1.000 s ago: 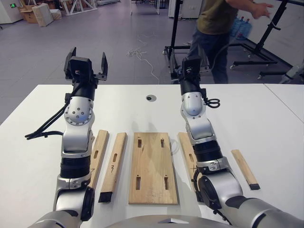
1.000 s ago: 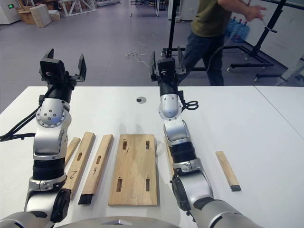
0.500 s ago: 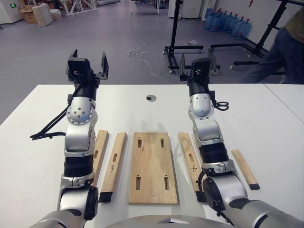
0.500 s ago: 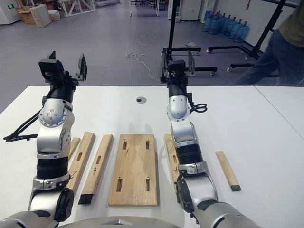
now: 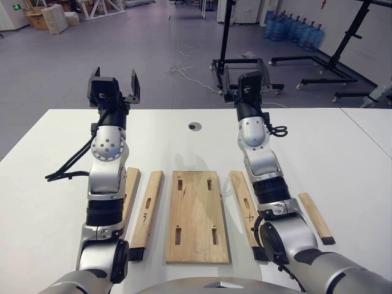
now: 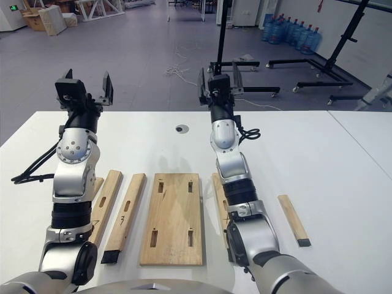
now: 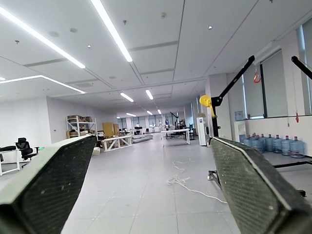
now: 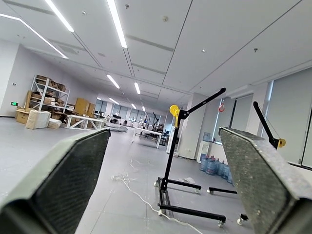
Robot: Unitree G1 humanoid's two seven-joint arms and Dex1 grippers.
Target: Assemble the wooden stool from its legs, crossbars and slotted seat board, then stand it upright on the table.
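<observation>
Left eye view: the left gripper [image 5: 114,78] and right gripper [image 5: 247,68] stand raised over the far side of the table [image 5: 343,159], jaws spread and empty. An arm coming down from there could sweep the loose slats [image 5: 149,205] askew. The pale seat board [image 5: 197,215] lies flat between the slats, with four dark slots showing.

Left wrist view: the mesh-faced fingers [image 7: 53,185] are wide apart.

Right wrist view: these fingers [image 8: 68,180] are likewise parted.

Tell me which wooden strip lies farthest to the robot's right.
The shorter strip, lying alone and well apart from the seat board. The other strips are longer and lie closer to that board.
</observation>
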